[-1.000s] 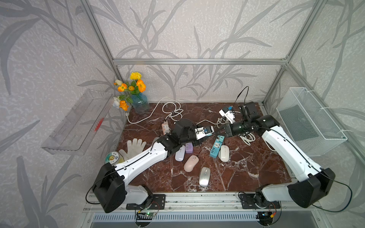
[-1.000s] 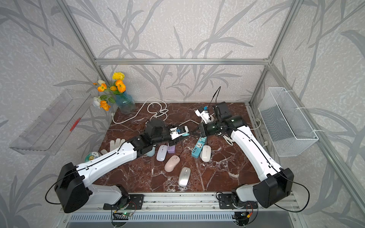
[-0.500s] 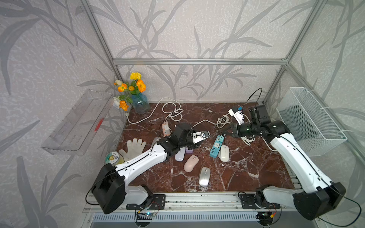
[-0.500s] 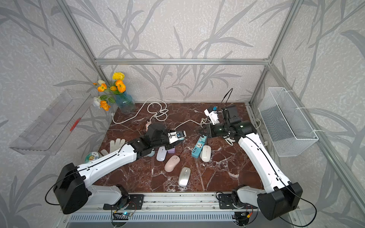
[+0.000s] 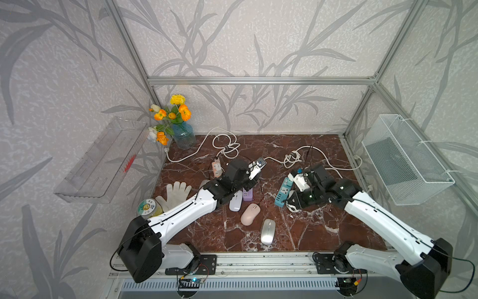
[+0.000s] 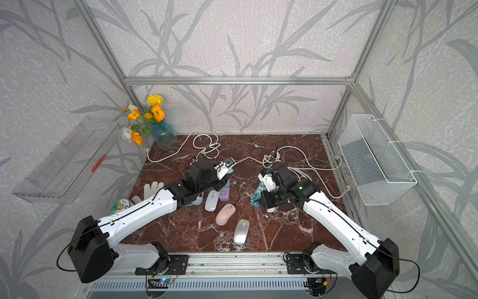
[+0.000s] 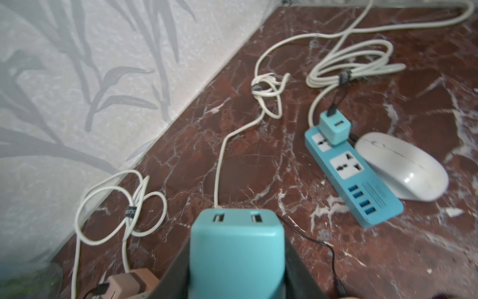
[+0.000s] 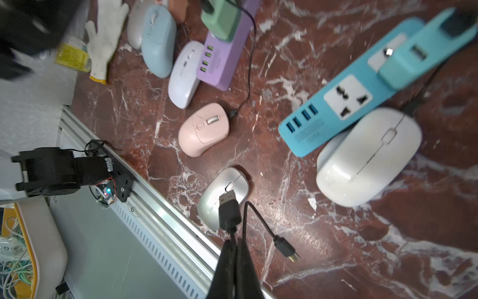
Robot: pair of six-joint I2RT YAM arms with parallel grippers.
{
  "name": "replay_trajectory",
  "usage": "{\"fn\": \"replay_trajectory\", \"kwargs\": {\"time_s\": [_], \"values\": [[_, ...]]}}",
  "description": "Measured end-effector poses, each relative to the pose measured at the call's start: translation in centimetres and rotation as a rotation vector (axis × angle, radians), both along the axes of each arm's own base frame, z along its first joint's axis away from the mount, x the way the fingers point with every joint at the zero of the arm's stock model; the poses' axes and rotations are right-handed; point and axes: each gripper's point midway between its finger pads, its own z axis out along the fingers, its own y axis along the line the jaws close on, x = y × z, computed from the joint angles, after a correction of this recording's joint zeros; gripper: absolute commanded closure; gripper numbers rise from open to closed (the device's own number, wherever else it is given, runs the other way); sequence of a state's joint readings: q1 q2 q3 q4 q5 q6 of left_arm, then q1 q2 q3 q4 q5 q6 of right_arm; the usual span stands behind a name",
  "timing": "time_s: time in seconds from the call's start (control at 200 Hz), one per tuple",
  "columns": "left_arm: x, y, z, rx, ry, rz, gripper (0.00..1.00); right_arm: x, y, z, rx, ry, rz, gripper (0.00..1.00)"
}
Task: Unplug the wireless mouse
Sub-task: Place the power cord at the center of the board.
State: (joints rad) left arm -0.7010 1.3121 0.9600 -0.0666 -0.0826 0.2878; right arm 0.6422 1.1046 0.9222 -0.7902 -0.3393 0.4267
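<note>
Several wireless mice lie on the marble table [image 5: 310,233]. Among them are a pink one [image 8: 204,129], a silver one [image 8: 222,189] and a white one [image 8: 367,158] against the blue power strip [image 8: 344,85]. My right gripper [image 8: 234,242] is shut on a thin black cable [image 8: 258,220] near the white mouse. The cable's USB-A plug [image 8: 229,211] and small plug [image 8: 285,249] both hang free. My left gripper [image 7: 236,246] is shut on a teal-green charger [image 7: 235,227] whose two ports look empty. It is held up above the table. Another black cable's end [image 8: 232,113] lies at the pink mouse's front.
White cords [image 5: 225,147] coil at the back. A flower vase [image 5: 183,134] stands at the back left, with a glove [image 5: 176,192] and a round tin [image 5: 147,207] at the left. A wire basket [image 5: 403,160] hangs on the right wall. A black cable runs from the blue strip's charger [image 7: 335,128] to the white mouse.
My right gripper has pulled away from the charger in my left gripper, moved toward the table's front, then come down beside the blue strip with the black cable. The left gripper has moved a little left and down.
</note>
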Motion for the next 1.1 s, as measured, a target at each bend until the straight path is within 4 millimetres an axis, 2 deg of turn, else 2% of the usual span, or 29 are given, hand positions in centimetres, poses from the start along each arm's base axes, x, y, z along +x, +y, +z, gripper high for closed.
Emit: {"fn": "replay_trajectory", "kwargs": {"time_s": [0.09,0.195,0.295,0.395,0.505,0.56,0.66,0.84,0.92,1.04,1.1], "values": [[0.7,0.7,0.7,-0.063,0.007,0.095,1.00,-2.3,0.3,-2.8,0.006,0.078,-0.040,1.00],[1.1,1.1,1.1,-0.129,0.041,0.170,1.00,-3.6,1.3,-5.5,0.037,0.167,-0.078,1.00],[1.3,1.1,1.2,-0.168,0.095,0.213,1.00,-3.6,1.7,-7.5,0.055,0.224,-0.135,1.00],[1.1,0.8,1.2,-0.202,0.152,0.233,1.00,-3.0,2.3,-8.1,0.084,0.251,-0.185,1.00],[0.2,0.7,0.3,-0.238,0.239,0.251,1.00,-2.5,2.4,-8.9,0.086,0.292,-0.226,1.00],[-0.5,0.6,-0.5,-0.245,0.291,0.263,1.00,-2.5,2.1,-9.5,0.067,0.312,-0.249,0.96],[-2.8,-0.1,-2.0,-0.229,0.376,0.273,1.00,-2.4,1.5,-9.9,0.040,0.326,-0.282,0.85],[-9.5,-2.9,-4.0,-0.196,0.534,0.233,1.00,-2.6,1.0,-10.9,0.003,0.350,-0.290,0.66],[-11.9,-3.1,-5.4,-0.200,0.613,0.249,1.00,-2.7,0.5,-10.9,-0.019,0.336,-0.280,0.60],[-15.1,-2.7,-8.6,-0.173,0.737,0.304,1.00,-2.2,-0.2,-8.9,-0.021,0.246,-0.257,0.46],[-16.5,-2.4,-10.3,-0.151,0.794,0.330,1.00,-1.6,-0.5,-7.2,-0.013,0.171,-0.244,0.44]]}}
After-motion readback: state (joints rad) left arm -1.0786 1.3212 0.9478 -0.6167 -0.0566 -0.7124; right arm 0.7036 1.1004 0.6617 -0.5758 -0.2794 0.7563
